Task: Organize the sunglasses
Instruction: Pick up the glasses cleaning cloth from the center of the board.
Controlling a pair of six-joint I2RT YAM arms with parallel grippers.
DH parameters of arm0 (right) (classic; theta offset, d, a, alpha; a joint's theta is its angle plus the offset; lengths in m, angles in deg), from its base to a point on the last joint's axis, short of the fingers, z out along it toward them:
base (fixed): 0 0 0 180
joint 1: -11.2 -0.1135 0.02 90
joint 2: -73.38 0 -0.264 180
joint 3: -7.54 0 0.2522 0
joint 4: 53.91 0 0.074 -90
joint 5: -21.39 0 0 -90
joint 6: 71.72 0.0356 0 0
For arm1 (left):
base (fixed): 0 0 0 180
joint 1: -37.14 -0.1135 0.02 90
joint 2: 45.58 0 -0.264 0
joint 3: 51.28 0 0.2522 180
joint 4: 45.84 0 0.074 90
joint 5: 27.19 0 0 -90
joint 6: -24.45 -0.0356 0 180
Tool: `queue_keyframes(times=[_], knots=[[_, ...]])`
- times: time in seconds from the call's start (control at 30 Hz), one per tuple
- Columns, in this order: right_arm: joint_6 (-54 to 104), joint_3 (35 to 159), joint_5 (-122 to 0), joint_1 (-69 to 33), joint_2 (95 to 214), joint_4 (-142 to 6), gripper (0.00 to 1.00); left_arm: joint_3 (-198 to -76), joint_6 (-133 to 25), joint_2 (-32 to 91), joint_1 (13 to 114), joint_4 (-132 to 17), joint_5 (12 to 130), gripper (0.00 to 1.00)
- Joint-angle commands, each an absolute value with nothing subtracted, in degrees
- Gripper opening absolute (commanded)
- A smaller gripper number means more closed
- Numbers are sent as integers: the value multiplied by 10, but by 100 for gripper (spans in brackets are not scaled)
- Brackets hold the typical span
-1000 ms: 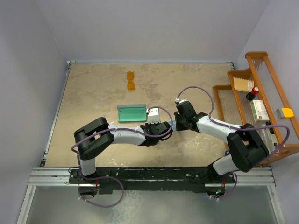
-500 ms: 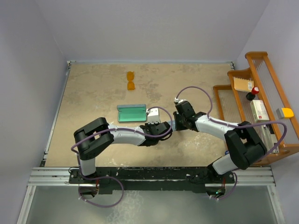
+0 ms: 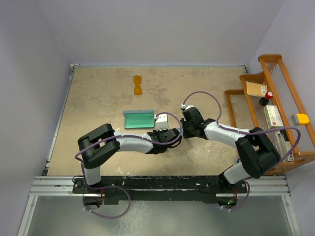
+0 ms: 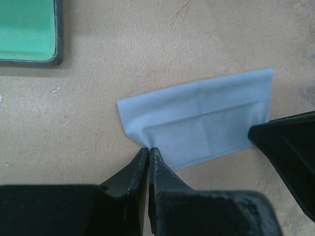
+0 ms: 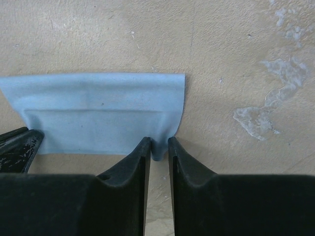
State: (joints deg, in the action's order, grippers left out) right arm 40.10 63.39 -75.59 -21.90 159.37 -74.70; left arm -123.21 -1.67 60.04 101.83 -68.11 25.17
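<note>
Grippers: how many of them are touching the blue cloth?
2. The left gripper pinches the cloth at one corner; the right gripper straddles the opposite corner.

The sunglasses [image 3: 138, 85] lie on the sandy-coloured table [image 3: 98, 98], toward its far side and a little left of the middle. They are a small pair with see-through orange-amber lenses; the frame is too thin to make out from above. The two lenses sit one behind the other along the table's depth, one farther, one nearer, so the pair lies roughly lengthwise away from the arms. They rest flat, alone, well apart from the open case [image 3: 139, 119] with the green lining nearer the middle.
</note>
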Motion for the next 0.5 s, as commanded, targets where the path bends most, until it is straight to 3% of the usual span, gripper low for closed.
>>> queue_keyframes(times=[0.0, 0.2, 0.33, 0.47], knots=[[406, 645, -770, -225, 1600, -746, 23, -1217, -18, 595, 1021, -692, 274, 0], [408, 645, -776, -226, 1596, -746, 14, -1218, -19, 594, 1021, -692, 273, 0], [407, 644, -775, -226, 1595, -745, 1, -1219, -22, 596, 1021, -694, 269, 0], [407, 642, -770, -226, 1592, -740, 0, -1223, -26, 597, 1020, -696, 265, 0]])
